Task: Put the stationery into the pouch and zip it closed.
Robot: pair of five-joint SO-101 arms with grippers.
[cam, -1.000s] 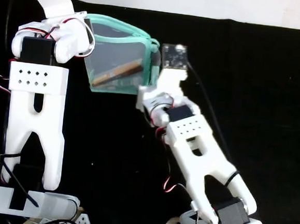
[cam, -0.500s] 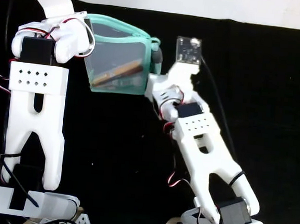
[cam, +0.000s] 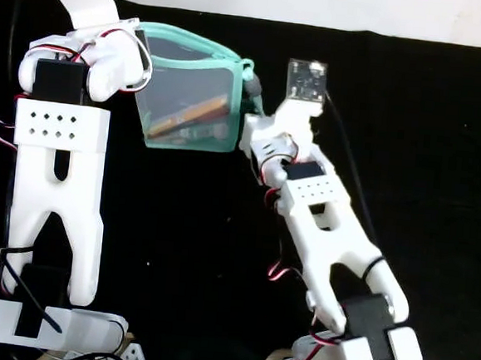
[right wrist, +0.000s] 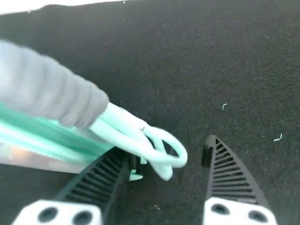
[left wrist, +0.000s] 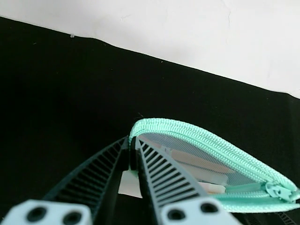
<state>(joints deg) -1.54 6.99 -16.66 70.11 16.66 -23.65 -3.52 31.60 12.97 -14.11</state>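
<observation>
The left fingers (left wrist: 159, 173) are clamped together on one end of the pouch (left wrist: 206, 140), whose long axis is stretched from them toward the right fingers (right wrist: 227, 178), stationery (cam: 187, 116) inside. Zipping is judged nearly done, the slider (left wrist: 277, 190) being at the far end. The right fingers, held apart with the loop (right wrist: 161, 150) between them, would next be closed on it.

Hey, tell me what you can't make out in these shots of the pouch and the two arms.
- High view: the orange-brown stationery inside the teal clear-sided pouch is too small to tell kind or count.
- Left wrist view: the teal zip slider sits near the frame edge, and the pouch's end beyond it is cut off, so full closure is unclear.
- Right wrist view: a grey rounded thing is blurred, too near the lens.
</observation>
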